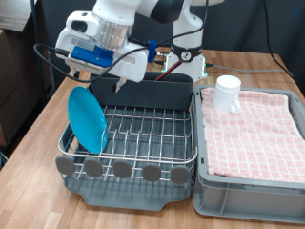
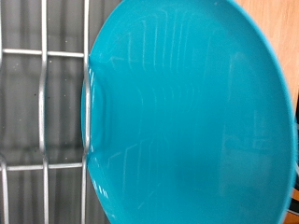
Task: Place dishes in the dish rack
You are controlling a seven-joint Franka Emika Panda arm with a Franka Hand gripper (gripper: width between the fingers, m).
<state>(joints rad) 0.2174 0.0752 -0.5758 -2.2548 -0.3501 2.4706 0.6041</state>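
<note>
Now: gripper (image 1: 94, 80) above plate (image 1: 87, 118) | plate upright in dish rack (image 1: 143, 134) | gripper open

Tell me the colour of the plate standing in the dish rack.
Light blue, almost turquoise; the plate shows best in the wrist view.

White rounded arm (image 1: 119, 14), black joints and cables, blue-marked wrist block.
</note>
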